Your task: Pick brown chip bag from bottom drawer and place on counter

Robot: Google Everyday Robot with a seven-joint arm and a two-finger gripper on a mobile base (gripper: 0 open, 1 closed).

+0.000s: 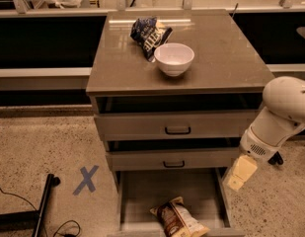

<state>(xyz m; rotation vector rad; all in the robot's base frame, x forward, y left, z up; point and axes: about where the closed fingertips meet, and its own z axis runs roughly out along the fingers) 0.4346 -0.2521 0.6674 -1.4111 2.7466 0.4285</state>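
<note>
Speckled floor [38, 147], glossy grey-brown counter [226, 58] above open shallow grey bottom drawer [137, 196] holding crinkly brown chip bag [177, 218], cream gripper [239, 174] hovering beside drawer's right wall, grip state unclear

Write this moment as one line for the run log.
gripper: over right rim of open bottom drawer, apart from bag | brown chip bag: lying at drawer front | counter: bag not yet there

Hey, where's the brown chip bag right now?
The brown chip bag lies at the front of the open bottom drawer, right of centre, low in the camera view. The gripper hangs by the drawer's right side, apart from the bag.
</note>
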